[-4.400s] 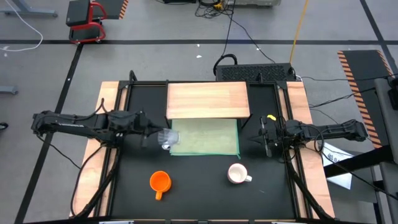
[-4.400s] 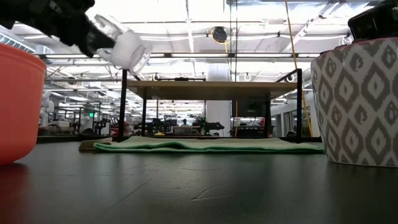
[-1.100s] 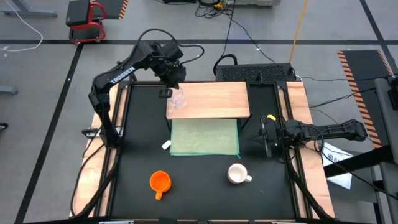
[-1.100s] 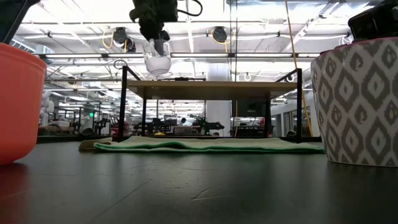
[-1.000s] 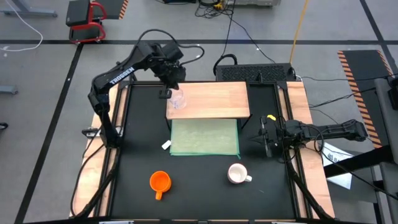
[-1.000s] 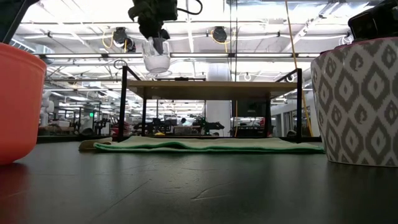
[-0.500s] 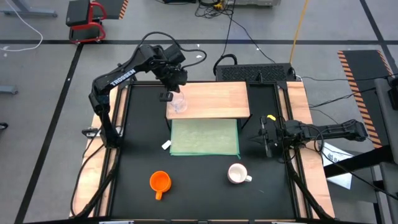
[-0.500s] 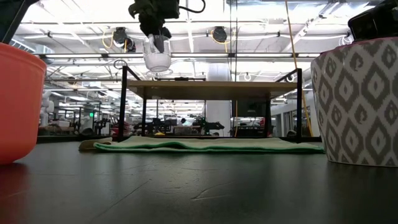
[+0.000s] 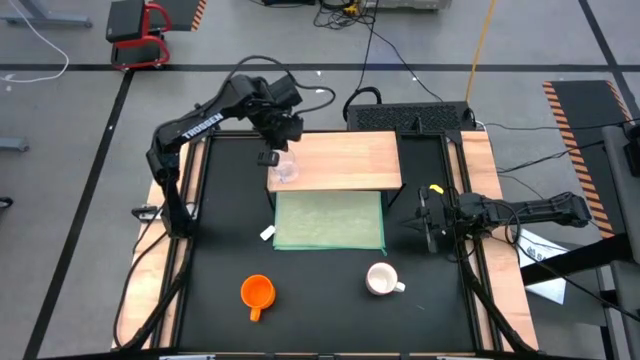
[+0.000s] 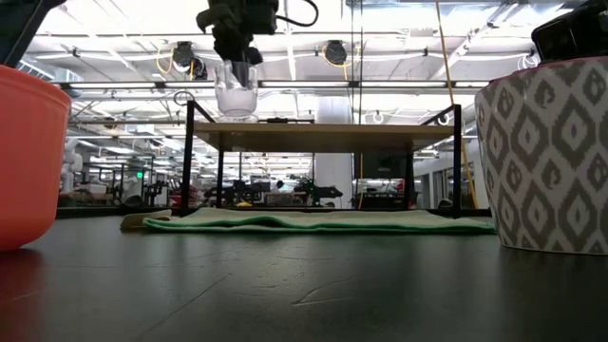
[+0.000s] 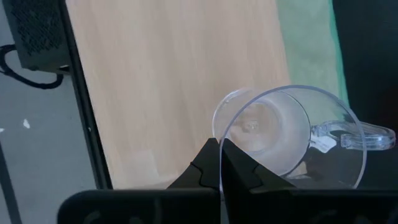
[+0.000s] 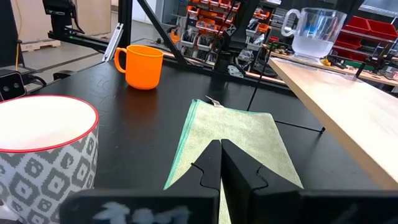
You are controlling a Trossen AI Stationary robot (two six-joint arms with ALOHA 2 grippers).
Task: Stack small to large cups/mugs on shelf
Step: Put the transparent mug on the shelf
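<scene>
left wrist: fingers [image 11: 221,163] pinch clear cup [image 11: 286,134] rim | low: cup above shelf [image 10: 323,130]

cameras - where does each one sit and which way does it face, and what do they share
High view: overhead, straight down on the table; both arms show, the left gripper over the shelf.
Low view: table height, level across the green mat; the left gripper enters from above.
Left wrist view: on the left arm, looking down on the shelf; its shut fingers pinch the clear cup.
Right wrist view: on the right arm, low over the table; own shut fingers, white mug, orange mug.
Shared: the clear cup appears in all four.
</scene>
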